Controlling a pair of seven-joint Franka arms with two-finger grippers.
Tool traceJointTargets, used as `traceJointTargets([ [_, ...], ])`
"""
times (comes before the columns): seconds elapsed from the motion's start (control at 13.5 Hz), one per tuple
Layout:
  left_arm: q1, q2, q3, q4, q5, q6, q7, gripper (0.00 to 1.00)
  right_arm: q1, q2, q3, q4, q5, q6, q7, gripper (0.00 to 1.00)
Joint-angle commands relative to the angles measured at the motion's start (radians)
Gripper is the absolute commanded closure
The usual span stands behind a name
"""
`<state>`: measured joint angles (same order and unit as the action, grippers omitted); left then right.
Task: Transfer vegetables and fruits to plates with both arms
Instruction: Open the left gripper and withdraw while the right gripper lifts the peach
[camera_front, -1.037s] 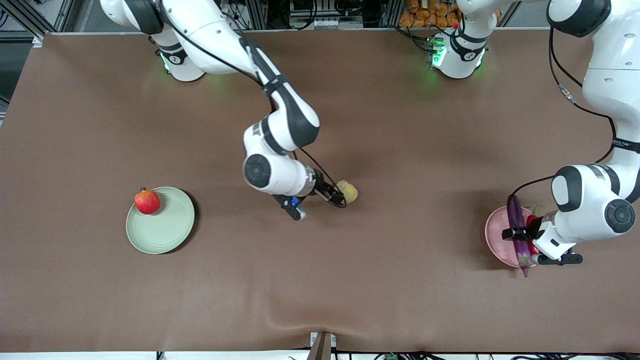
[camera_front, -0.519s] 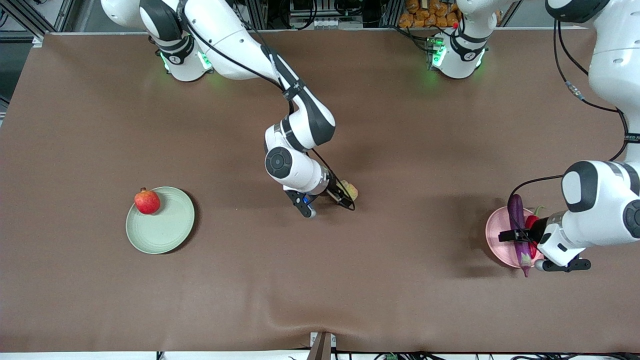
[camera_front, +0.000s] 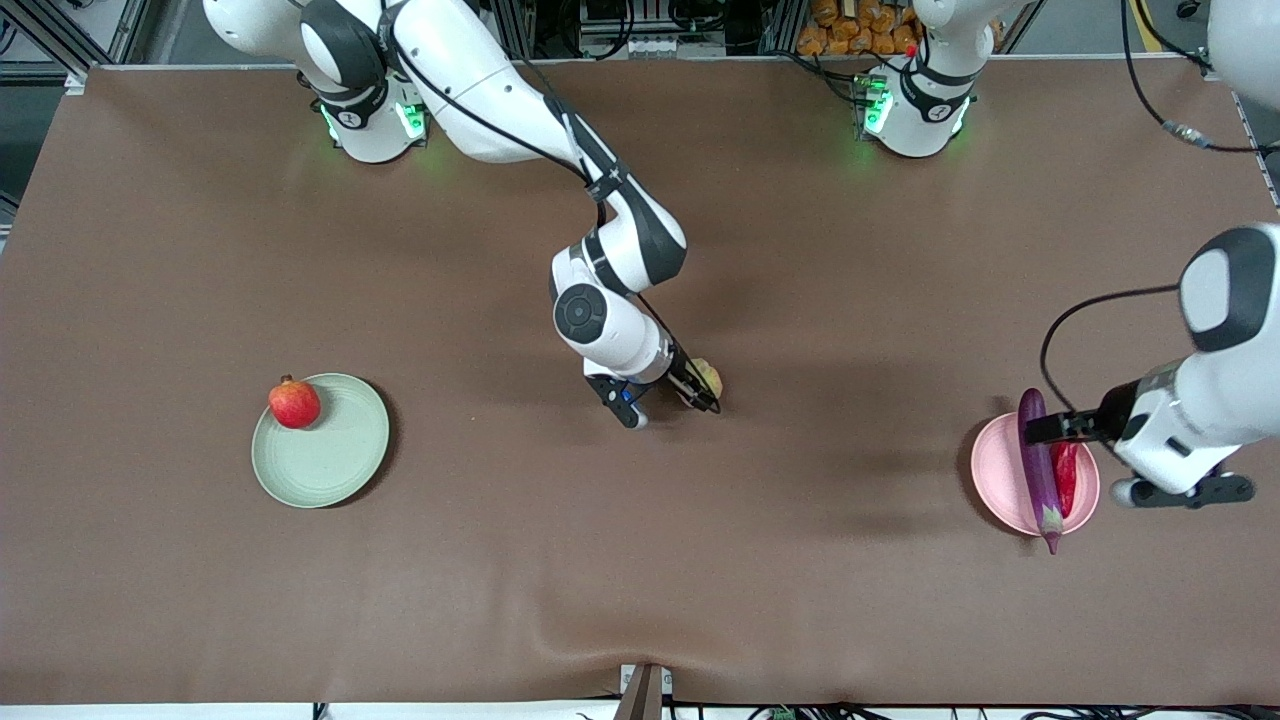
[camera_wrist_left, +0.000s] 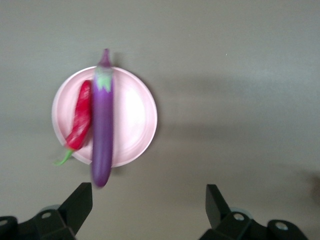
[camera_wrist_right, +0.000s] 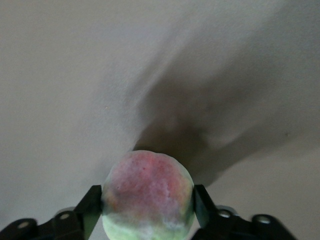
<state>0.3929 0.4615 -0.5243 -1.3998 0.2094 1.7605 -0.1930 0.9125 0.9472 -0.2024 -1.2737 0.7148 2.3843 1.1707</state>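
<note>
Right gripper (camera_front: 690, 392) is sitting at frame centre in the front view, fingers (camera_wrist_right: 90, 207) closing on both sides of the yellow-pink fruit (camera_front: 707, 379). In the right wrist view that fruit (camera_wrist_right: 148, 194) is filling the gap between the fingers, touching both, so it is being gripped. Can't tell from these views whether it is resting on the table (camera_front: 640, 560) or lifted.

Left gripper (camera_front: 1045, 428) is hanging at the right edge of the front view, over the upper part of the pink plate (camera_front: 995, 470). Left wrist view is showing its two fingers (camera_wrist_left: 80, 202) spread wide with nothing between them.

Eggplant (camera_front: 1037, 470) is lying lengthwise across the pink plate, both ends overhanging the rim, stem end pointing at the frame bottom. Chili (camera_front: 1066, 476) is lying right beside it on the same plate, on the frame-right side. Left wrist view is confirming both: eggplant (camera_wrist_left: 102, 125) and chili (camera_wrist_left: 80, 120) side by side on the plate (camera_wrist_left: 135, 115).

Green plate (camera_front: 335, 460) is sitting left of centre in the front view. Red fruit (camera_front: 294, 403) is resting on its upper-left rim area, crown tip pointing up-frame.
</note>
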Motion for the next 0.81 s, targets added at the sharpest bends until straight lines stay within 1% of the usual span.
traceJointTargets([
  [0.0, 0.02, -0.13, 0.004, -0.022, -0.007, -0.093, 0.004, 0.0, -0.006, 0.009, -0.002, 0.02, -0.087, -0.02, 0.018, 1.0],
  [0.15, 0.026, -0.203, -0.005, -0.021, -0.01, -0.186, 0.004, 0.0, -0.078, -0.024, 0.0, 0.051, -0.084, -0.177, 0.011, 1.0],
  [0.3, 0.02, -0.295, -0.005, -0.022, -0.008, -0.211, 0.006, 0.0, -0.174, -0.047, 0.003, 0.129, -0.084, -0.394, -0.011, 1.0],
  [0.37, 0.018, -0.326, -0.008, -0.024, -0.022, -0.228, 0.007, 0.0, -0.223, -0.059, 0.003, 0.173, -0.084, -0.501, -0.06, 1.0],
  [0.52, 0.026, -0.352, -0.01, -0.024, -0.103, -0.266, 0.006, 0.0, -0.323, -0.093, -0.002, 0.201, -0.086, -0.659, -0.173, 1.0],
  [0.59, 0.026, -0.366, -0.008, -0.027, -0.117, -0.282, 0.007, 0.0, -0.383, -0.103, -0.006, 0.2, -0.09, -0.742, -0.254, 1.0],
  [0.67, 0.024, -0.377, -0.01, -0.028, -0.12, -0.305, 0.007, 0.0, -0.433, -0.11, -0.017, 0.2, -0.115, -0.845, -0.361, 1.0],
  [0.74, 0.008, -0.398, 0.003, -0.033, -0.125, -0.311, 0.007, 0.0, -0.472, -0.11, -0.049, 0.2, -0.174, -0.929, -0.491, 1.0],
])
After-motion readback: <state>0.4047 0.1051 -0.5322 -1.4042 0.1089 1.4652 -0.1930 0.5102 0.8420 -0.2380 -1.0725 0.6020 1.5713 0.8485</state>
